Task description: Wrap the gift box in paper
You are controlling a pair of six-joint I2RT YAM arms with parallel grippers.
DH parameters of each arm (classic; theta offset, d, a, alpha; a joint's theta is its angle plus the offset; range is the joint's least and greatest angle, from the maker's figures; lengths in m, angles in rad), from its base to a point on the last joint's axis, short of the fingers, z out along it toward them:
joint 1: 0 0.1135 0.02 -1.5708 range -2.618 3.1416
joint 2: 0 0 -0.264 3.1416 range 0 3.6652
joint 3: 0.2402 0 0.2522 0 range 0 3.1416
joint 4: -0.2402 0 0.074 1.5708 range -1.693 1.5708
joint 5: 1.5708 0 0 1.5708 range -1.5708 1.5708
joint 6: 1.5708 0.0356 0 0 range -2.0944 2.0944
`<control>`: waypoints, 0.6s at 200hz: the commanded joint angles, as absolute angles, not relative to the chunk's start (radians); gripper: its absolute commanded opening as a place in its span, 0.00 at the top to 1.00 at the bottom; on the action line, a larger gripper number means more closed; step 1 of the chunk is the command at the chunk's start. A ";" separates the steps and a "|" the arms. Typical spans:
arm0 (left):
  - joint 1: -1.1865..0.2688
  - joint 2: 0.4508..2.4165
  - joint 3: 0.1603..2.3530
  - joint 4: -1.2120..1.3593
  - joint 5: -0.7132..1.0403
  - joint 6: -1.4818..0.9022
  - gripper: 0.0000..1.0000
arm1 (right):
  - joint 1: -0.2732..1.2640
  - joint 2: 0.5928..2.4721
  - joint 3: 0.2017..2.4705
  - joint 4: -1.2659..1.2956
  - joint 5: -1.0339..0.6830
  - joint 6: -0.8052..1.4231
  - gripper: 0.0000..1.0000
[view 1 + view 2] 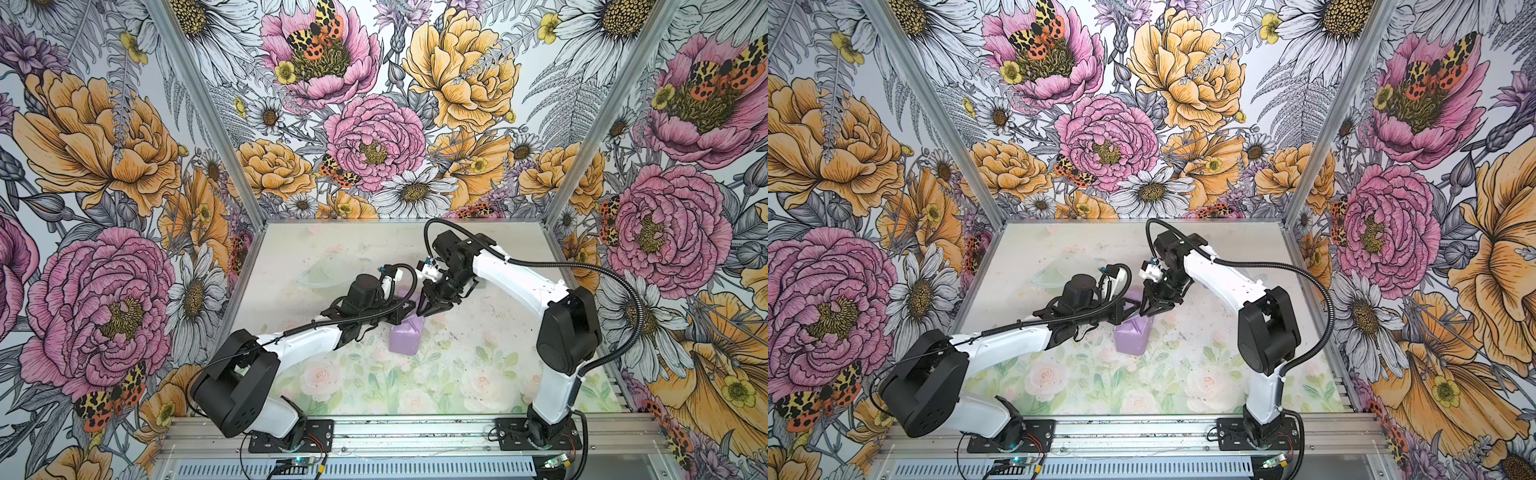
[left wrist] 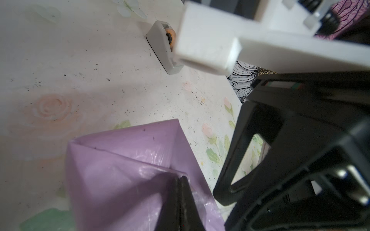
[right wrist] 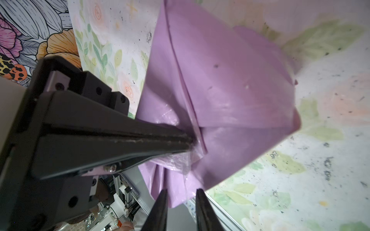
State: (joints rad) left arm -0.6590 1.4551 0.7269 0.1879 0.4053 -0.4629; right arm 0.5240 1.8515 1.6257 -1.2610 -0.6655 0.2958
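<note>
Paper [image 1: 405, 338] covers the gift box [image 1: 1130, 338], and we judge only its ends remain to fold, our left end effector [image 2: 180, 178] pressing on it, tips together, the right end effector [image 3: 181, 192] apart.

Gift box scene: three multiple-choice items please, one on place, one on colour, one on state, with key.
1. The gift box: A. rests in the middle of the table; B. hangs lifted in the air; C. sits at the table's front edge.
2. The paper over it looks: A. green; B. orange; C. lilac.
3. The left gripper is: A. wide open; B. shut on the paper; C. half open, empty.
Key: 1A, both top views show it resting mid-table; 2C, every view shows lilac; 3B, the left wrist view shows its jaws pinching a fold.
</note>
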 commanded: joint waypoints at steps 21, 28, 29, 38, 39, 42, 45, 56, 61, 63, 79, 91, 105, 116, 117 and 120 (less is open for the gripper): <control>-0.669 1.497 0.713 0.039 0.340 -0.425 0.97 | 0.517 1.840 1.647 -1.266 -0.602 0.307 0.68; -0.670 1.497 0.713 0.039 0.341 -0.428 0.97 | 0.517 1.846 1.654 -1.265 -0.596 0.307 0.68; -0.670 1.497 0.713 0.039 0.341 -0.426 0.97 | 0.517 1.846 1.654 -1.265 -0.596 0.307 0.68; -0.671 1.497 0.714 0.039 0.344 -0.425 0.97 | 0.517 1.853 1.658 -1.266 -0.592 0.305 0.67; -0.671 1.497 0.715 0.039 0.343 -0.425 0.97 | 0.517 1.853 1.657 -1.266 -0.592 0.305 0.67; -0.671 1.495 0.715 0.039 0.343 -0.425 0.97 | 0.517 1.856 1.658 -1.265 -0.588 0.304 0.67; -0.671 1.497 0.715 0.039 0.344 -0.425 0.97 | 0.517 1.858 1.661 -1.265 -0.586 0.305 0.67; -0.670 1.497 0.716 0.040 0.344 -0.425 0.97 | 0.518 1.867 1.660 -1.266 -0.579 0.305 0.66; -0.670 1.496 0.717 0.038 0.344 -0.425 0.97 | 0.517 1.871 1.661 -1.264 -0.577 0.303 0.66; -0.670 1.495 0.717 0.038 0.344 -0.425 0.97 | 0.517 1.873 1.662 -1.264 -0.578 0.302 0.66; -0.670 1.495 0.719 0.038 0.346 -0.424 0.97 | 0.515 1.890 1.657 -1.259 -0.572 0.298 0.66; -0.670 1.494 0.720 0.035 0.345 -0.425 0.97 | 0.515 1.898 1.648 -1.258 -0.561 0.293 0.66; -0.670 1.496 0.724 0.030 0.342 -0.420 0.97 | 0.506 1.903 1.615 -1.246 -0.541 0.293 0.68; -0.670 1.497 0.726 0.027 0.341 -0.419 0.98 | 0.498 1.901 1.580 -1.231 -0.541 0.294 0.71; -0.670 1.497 0.727 0.026 0.342 -0.418 0.98 | 0.497 1.901 1.577 -1.230 -0.541 0.294 0.72; -0.669 1.497 0.727 0.024 0.340 -0.418 0.98 | 0.494 1.899 1.566 -1.226 -0.541 0.295 0.74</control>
